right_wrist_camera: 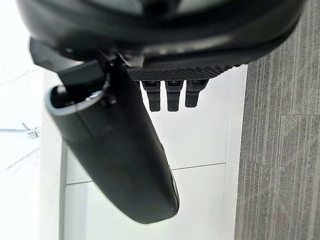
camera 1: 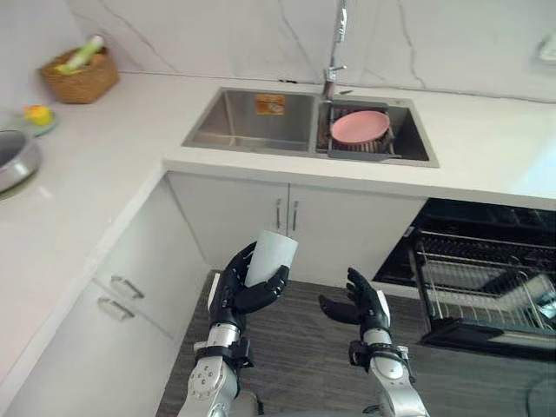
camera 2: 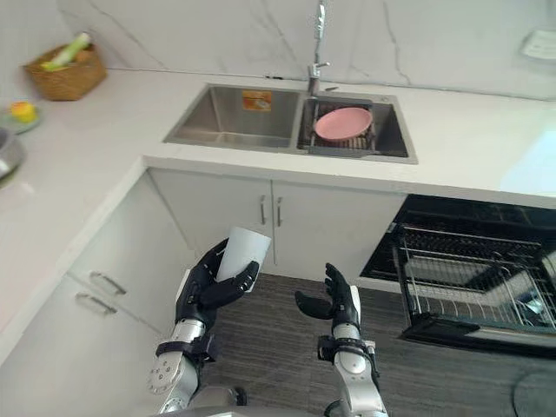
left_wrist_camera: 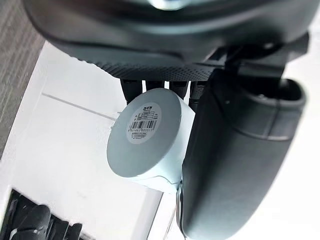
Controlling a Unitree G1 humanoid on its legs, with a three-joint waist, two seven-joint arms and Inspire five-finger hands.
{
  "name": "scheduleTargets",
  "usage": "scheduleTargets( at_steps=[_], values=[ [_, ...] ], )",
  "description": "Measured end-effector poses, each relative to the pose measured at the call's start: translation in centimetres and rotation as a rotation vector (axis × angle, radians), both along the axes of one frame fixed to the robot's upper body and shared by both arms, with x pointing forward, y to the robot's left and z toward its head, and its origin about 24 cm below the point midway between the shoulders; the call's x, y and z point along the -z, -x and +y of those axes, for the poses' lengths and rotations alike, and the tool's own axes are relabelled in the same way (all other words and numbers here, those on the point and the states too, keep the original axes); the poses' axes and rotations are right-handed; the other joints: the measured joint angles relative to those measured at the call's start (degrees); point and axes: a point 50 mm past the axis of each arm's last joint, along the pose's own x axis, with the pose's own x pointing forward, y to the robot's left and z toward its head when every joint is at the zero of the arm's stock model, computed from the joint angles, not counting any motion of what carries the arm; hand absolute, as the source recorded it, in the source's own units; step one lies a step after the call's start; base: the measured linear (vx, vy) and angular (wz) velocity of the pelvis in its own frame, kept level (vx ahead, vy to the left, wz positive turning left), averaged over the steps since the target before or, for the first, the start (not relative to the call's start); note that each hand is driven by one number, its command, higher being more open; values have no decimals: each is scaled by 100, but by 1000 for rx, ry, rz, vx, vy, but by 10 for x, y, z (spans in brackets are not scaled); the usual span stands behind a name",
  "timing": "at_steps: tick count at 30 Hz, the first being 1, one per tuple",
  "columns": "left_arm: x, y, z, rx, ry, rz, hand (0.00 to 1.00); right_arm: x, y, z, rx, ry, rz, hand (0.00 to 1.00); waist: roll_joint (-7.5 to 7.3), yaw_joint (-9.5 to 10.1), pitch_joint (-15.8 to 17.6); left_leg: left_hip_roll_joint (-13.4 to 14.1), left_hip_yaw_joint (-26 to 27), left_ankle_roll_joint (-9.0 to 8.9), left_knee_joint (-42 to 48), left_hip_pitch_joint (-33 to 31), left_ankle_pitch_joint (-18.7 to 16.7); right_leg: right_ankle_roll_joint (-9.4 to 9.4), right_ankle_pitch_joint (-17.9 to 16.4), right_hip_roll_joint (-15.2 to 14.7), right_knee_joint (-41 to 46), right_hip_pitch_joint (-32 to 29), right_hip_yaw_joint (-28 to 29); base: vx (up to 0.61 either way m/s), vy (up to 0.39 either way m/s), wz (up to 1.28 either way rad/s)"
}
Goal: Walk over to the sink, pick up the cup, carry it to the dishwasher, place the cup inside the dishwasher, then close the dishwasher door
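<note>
A white cup [camera 1: 273, 256] is held in my left hand [camera 1: 238, 291], fingers and thumb curled round it, low in front of the white cabinet doors under the sink [camera 1: 252, 122]. From the left wrist view I see the cup's base [left_wrist_camera: 145, 132] with a barcode sticker. My right hand [camera 1: 363, 306] hovers beside it, open and holding nothing. To the right stands the dishwasher [camera 1: 486, 269], door down and its wire rack [camera 1: 478, 282] pulled out.
A pink plate [camera 1: 360, 127] lies in the sink's right basin under the tap [camera 1: 333, 52]. A wicker basket [camera 1: 81, 74] and a metal bowl [camera 1: 13, 156] sit on the left counter. Grey wood floor [camera 1: 304, 347] lies between the cabinets and me.
</note>
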Motion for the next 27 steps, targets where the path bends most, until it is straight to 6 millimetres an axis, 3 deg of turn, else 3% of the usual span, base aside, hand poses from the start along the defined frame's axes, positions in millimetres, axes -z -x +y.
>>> scheduleTargets(
  at_steps=[1, 2, 3, 4, 7, 8, 9, 10, 11, 14, 17, 18, 19, 21, 22, 24, 25, 26, 27],
  values=[
    [0, 0, 1, -1, -4, 1, 30, 0, -2, 2, -4, 0, -2, 90, -4, -16, 5, -6, 123, 46, -39, 117, -38, 55, -26, -92, 321, -136, -190, 208, 200, -103],
    [0, 0, 2, -9, -13, 5, 30, 1, -6, 6, -12, -5, 3, 90, -3, -92, 11, -28, 334, 115, -194, 420, -82, 50, -85, -345, 868, -304, -740, 227, 199, -88],
    [0, -1, 3, -19, -15, 1, 30, 1, -9, 8, -17, -6, 3, 90, 15, -93, 1, -19, 509, 134, -386, 716, -94, -126, -189, -587, 1214, -439, -1307, 177, 134, -84],
    [-2, -3, 3, -20, -15, -7, 30, 0, -11, 9, -21, -4, -2, 90, 31, -94, -11, 19, 601, 134, -477, 816, -94, -182, -228, -677, 1290, -511, -1568, 203, 132, -78],
    [-13, -9, 9, -44, -16, -64, 30, -11, -27, 15, -56, 20, -55, 90, 84, -87, 12, 296, 1089, 20, -767, 1144, -157, -260, -237, -931, 971, -944, -2815, 165, 20, -76],
    [-14, -10, 10, -52, -18, -66, 30, -12, -28, 16, -60, 22, -60, 90, 78, -94, 9, 333, 1157, 8, -785, 1202, -164, -275, -198, -933, 783, -981, -2979, 239, -60, -78],
    [-14, -11, 13, -67, -22, -67, 30, -14, -29, 16, -59, 25, -66, 90, 45, -125, -9, 368, 1259, -41, -779, 1307, -194, -354, 148, -833, 203, -990, -3109, 224, -77, -53],
    [-15, -11, 14, -71, -24, -73, 30, -15, -29, 15, -53, 28, -75, 90, -64, -162, -60, 322, 1268, -182, -752, 1374, -283, -477, 885, -768, -273, -962, -3025, 256, -82, -53],
    [-14, -13, 9, -69, -9, -69, 30, -18, -29, 8, -48, 56, -87, 90, 176, -202, -27, 486, 1226, -368, -716, 1503, -482, -443, 1006, -578, -297, -877, -2955, 217, -43, -39],
    [-18, -17, -1, -57, 24, -86, 30, -20, -22, -8, -12, 101, -98, 90, 387, -271, -14, 694, 1148, -374, -684, 1603, -474, -460, 991, -242, -659, -631, -2894, 244, -64, -31],
    [-23, -23, -5, -34, 11, -115, 30, -22, -16, -19, 39, 113, -102, 90, 434, -342, 39, 998, 922, -441, 508, 1347, -336, -467, 986, 37, -1101, -137, -2838, 185, -64, -17],
    [-22, -24, -4, -36, 10, -113, 30, -24, -14, -21, 44, 116, -109, 90, 461, -340, 57, 1095, 887, -426, 1074, 1199, -137, -469, 987, 98, -1239, 48, -2758, 186, -26, -36],
    [-19, -23, -4, -40, 7, -104, 30, -27, -12, -22, 52, 116, -126, 90, 461, -302, 94, 1148, 766, -395, 1799, 997, 296, -482, 999, 113, -1431, 322, -2633, 216, -11, -52],
    [-18, -24, -3, -36, 1, -98, 30, -35, -14, -22, 61, 114, -163, 90, 446, -234, 121, 1050, 406, -482, 2201, 618, -93, -478, 1001, 78, -1603, 485, -2483, 197, 27, -42],
    [-19, -24, -5, -33, 5, -102, 30, -40, -17, -21, 64, 113, -187, 90, 412, -220, 144, 872, 175, -448, 2002, 323, -373, -460, 1013, 14, -1650, 524, -2408, 147, 54, -28],
    [-19, -24, -5, -32, 6, -101, 30, -43, -20, -19, 62, 107, -203, 90, 360, -120, 199, 494, -215, -456, 1273, 69, -521, -424, 1032, -123, -1712, 625, -2231, 168, 117, -45],
    [-19, -24, -6, -34, 6, -99, 30, -42, -20, -20, 62, 108, -202, 90, 350, -73, 209, 259, -578, -502, 606, -18, -459, -371, 1031, -176, -1726, 682, -2126, 179, 219, -60],
    [-19, -24, -5, -40, 6, -101, 30, -42, -20, -20, 60, 109, -202, 90, 488, -64, 180, 173, -883, -516, -213, 13, 113, -222, 990, -127, -1715, 748, -1998, 182, 258, -63],
    [-19, -24, -5, -44, 3, -100, 30, -40, -19, -19, 58, 106, -194, 90, 509, -46, 213, 181, -846, -407, -210, 101, 471, -108, 930, -79, -1708, 835, -1844, 161, 210, -51]
  ],
)
